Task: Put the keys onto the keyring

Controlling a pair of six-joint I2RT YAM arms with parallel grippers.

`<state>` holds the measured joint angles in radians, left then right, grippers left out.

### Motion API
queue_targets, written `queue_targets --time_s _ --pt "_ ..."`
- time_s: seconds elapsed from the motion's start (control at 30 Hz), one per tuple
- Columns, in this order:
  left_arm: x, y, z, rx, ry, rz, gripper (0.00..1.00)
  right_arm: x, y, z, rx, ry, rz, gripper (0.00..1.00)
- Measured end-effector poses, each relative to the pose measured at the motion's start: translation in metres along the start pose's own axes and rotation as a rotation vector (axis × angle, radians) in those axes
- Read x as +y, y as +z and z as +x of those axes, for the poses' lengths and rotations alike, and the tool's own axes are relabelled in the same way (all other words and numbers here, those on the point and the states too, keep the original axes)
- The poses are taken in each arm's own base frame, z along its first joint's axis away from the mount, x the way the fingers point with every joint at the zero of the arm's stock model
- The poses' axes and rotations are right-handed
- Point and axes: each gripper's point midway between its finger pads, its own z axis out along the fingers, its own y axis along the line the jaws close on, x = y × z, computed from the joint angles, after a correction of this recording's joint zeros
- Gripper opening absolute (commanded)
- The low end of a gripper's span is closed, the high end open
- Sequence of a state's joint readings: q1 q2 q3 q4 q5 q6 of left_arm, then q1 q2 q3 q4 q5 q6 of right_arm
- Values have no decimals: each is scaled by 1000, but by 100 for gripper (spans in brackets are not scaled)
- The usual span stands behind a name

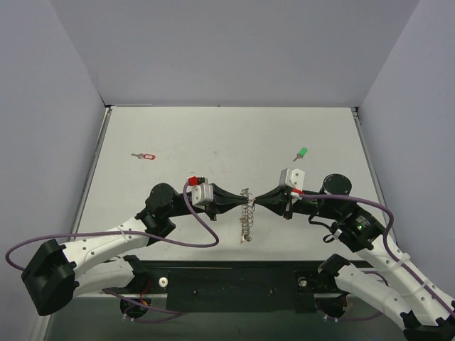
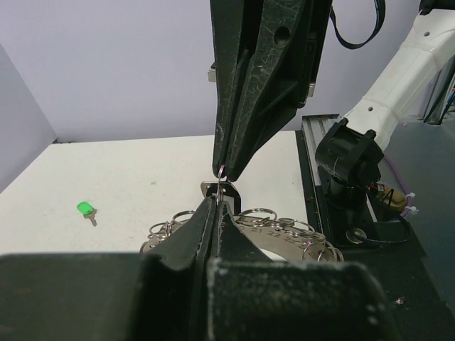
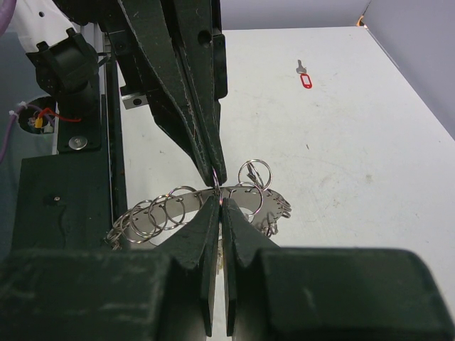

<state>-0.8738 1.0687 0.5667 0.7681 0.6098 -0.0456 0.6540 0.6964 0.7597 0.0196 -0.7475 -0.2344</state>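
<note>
My left hand (image 1: 239,201) and right hand (image 1: 255,201) meet tip to tip at mid-table, both pressed together on the top of the keyring (image 1: 246,217). It hangs between them, its lower end trailing toward 6 o'clock well above the table (image 1: 213,135).

No key is threaded yet, as far as I can see. In the top view the red key (image 1: 146,156) lies loose at 10 o'clock from the ring, and the green key (image 1: 301,153) at 2 o'clock, both well apart from it.

Threading is all ahead. The hindrance, I judge, is that both hands are occupied; one must let go to fetch a key.
</note>
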Motion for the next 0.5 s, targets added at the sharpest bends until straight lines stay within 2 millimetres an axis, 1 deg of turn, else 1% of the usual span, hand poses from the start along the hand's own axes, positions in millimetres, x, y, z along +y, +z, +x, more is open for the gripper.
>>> queue_targets --time_s 0.5 --pt "3 -1 0 0 2 -12 0 -1 0 0 1 3 5 0"
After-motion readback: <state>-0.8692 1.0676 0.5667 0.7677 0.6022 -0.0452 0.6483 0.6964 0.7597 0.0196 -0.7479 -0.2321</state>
